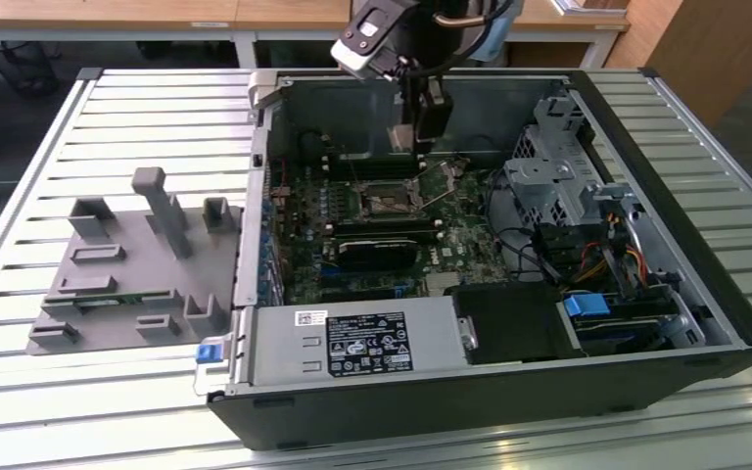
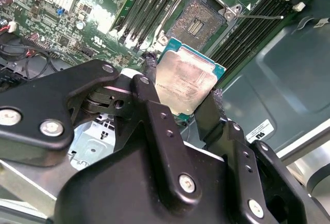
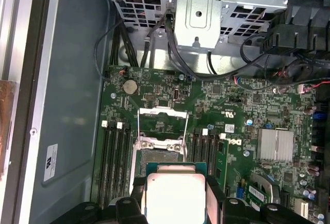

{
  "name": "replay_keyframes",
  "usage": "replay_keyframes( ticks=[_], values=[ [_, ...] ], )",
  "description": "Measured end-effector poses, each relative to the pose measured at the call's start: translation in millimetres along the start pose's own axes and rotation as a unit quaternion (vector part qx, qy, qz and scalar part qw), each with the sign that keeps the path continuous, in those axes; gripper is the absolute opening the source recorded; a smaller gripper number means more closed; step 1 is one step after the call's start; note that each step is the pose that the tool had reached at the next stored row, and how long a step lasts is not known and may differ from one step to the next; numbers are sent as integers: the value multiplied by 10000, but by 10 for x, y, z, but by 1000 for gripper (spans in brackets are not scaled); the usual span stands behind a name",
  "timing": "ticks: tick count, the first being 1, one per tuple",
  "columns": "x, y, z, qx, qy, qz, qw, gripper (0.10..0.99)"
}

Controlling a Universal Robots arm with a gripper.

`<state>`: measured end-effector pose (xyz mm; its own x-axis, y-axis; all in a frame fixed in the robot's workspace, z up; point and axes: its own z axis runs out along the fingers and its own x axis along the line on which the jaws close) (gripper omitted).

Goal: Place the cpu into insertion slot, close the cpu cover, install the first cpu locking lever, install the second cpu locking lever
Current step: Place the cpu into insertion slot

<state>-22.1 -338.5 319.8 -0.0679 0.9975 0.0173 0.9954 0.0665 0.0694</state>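
The cpu (image 2: 186,82), a flat square chip with a silvery face and a teal edge, is pinched between my black fingers (image 2: 149,77); my gripper (image 2: 183,79) is shut on it. It hangs above the green board, a short way off the insertion slot (image 2: 198,22), whose dark contact field lies bare. In the first wrist view the cpu (image 3: 175,195) sits just short of the insertion slot (image 3: 157,157), and the cpu cover (image 3: 162,126) stands swung open behind it. A thin locking lever (image 2: 263,14) sticks out beside the socket. In the exterior view my gripper (image 1: 418,137) hovers inside the case over the insertion slot (image 1: 383,203).
Black memory slots (image 3: 116,157) flank the socket on both sides. A metal drive cage (image 3: 198,12) with cables, a finned heatsink (image 3: 275,144) and the case wall (image 1: 265,196) close in the board. A grey fixture (image 1: 128,264) stands on the slatted table at the exterior view's left.
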Motion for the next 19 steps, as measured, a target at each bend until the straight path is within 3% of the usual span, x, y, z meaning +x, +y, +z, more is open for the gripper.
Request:
replay_keyframes(
  ticks=[19],
  values=[
    [11,-7,112,20,0,19,10000,541]
  ],
)
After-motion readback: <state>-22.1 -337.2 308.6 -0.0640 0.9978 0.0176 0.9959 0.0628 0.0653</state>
